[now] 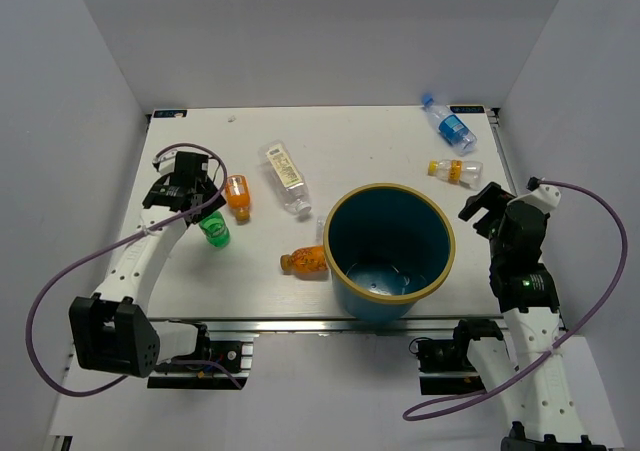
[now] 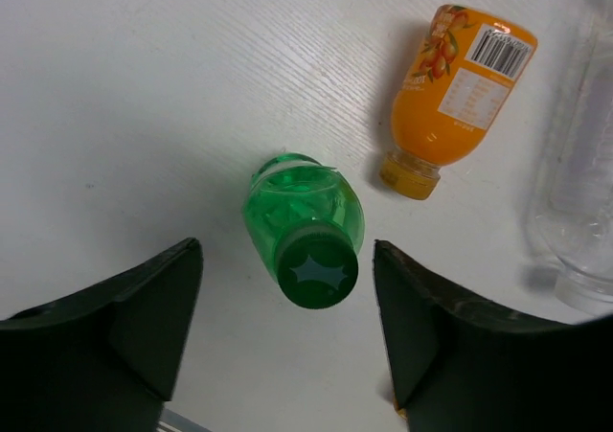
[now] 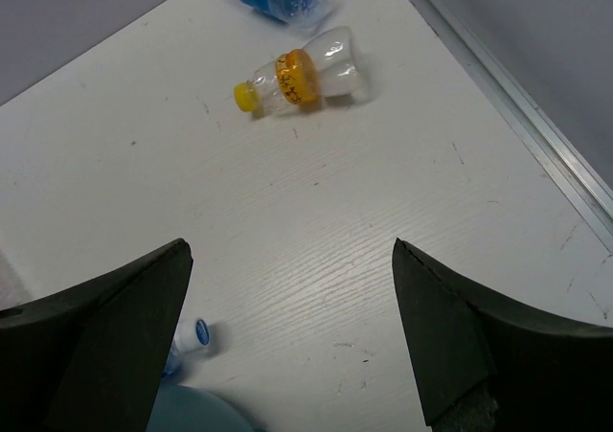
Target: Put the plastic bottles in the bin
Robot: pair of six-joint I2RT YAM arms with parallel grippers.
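Bin point(image 1: 385, 309) shows a clear bottle on its teal floor inside; green bottle point(image 2: 305, 226) stands left of it, an orange bottle point(image 1: 305, 261) lies just beside its left wall. Left gripper point(image 2: 287, 250) spread wide either side of the green one, not touching; right gripper point(image 3: 287, 250) released, holding nothing

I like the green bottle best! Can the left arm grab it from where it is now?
Probably yes. The left gripper is open, with the green bottle showing between its fingers and nothing in between. The nearest orange bottle lies off to the side, not touching.
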